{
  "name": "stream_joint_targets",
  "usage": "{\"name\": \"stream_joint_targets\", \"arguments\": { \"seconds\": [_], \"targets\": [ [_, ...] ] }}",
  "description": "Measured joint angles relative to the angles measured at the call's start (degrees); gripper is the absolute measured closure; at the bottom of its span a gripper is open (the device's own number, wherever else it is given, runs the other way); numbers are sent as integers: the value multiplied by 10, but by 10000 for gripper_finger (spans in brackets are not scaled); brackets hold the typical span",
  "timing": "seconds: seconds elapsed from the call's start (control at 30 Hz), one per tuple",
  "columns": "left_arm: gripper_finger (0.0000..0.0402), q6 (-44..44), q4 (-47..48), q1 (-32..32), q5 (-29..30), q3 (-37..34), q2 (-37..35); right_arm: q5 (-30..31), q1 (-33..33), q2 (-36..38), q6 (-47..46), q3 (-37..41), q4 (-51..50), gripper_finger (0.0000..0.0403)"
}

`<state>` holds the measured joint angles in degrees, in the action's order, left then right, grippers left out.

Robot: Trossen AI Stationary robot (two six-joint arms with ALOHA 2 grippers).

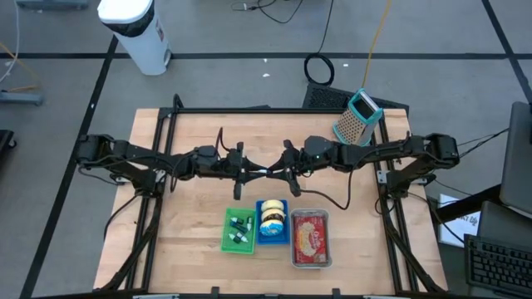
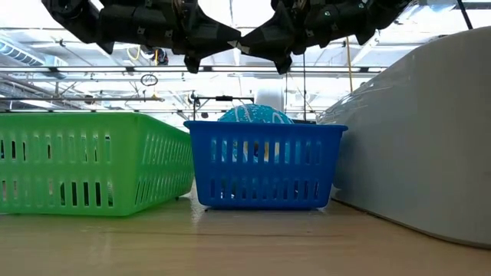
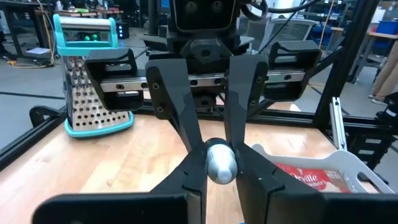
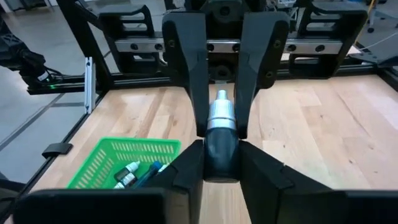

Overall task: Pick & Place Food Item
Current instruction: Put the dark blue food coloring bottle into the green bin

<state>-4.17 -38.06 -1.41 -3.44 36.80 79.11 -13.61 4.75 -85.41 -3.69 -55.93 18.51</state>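
Both arms are meeting nose to nose at mid-table in the high view, above the row of three containers near the lower centre. The left gripper (image 1: 249, 172) is closing and the right gripper (image 1: 281, 173) is opening on one small item, a short cylinder (image 4: 221, 122) with a silver end and a dark end, held in the air between them. In the left wrist view the silver end is sitting pinched between the left fingers; in the right wrist view the dark end is still between the right fingers. So the right gripper is letting go of it, which reads as a hand-over in progress. What the item is cannot be told; it looks more like a small bottle or tube than food. Below, the green basket (image 1: 238, 230) is holding small bottles, the blue basket (image 1: 272, 223) three toy donuts, and the white tray (image 1: 311, 237) a red packet. A grater (image 1: 357, 117) is standing at the upper right. Placing is not yet done: the right gripper needs to finish letting go, then the item needs lowering, likely into a basket.
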Motion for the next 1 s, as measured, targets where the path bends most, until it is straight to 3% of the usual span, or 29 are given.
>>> {"name": "stream_joint_targets", "arguments": {
  "seconds": [0.17,0.37,0.43,0.57,0.63,0.77,1.0],
  "targets": [
    [351,-2,12,-5,-11,0,-7,-1,0,0,1,-1,-39,271],
    [339,-27,95,1,-28,0,-52,0,13,60,-1,0,-127,210],
    [338,-42,123,6,-73,1,-65,1,19,81,-1,6,-145,199],
    [347,-87,208,28,-220,1,-70,2,26,125,-1,32,-136,190],
    [347,-95,259,52,-258,1,-66,2,28,139,-1,48,-122,189],
    [339,-92,349,110,-214,-1,-39,23,28,159,-1,85,-74,192],
    [339,-91,330,161,-188,0,37,32,28,165,-10,148,48,196]
  ]
}}
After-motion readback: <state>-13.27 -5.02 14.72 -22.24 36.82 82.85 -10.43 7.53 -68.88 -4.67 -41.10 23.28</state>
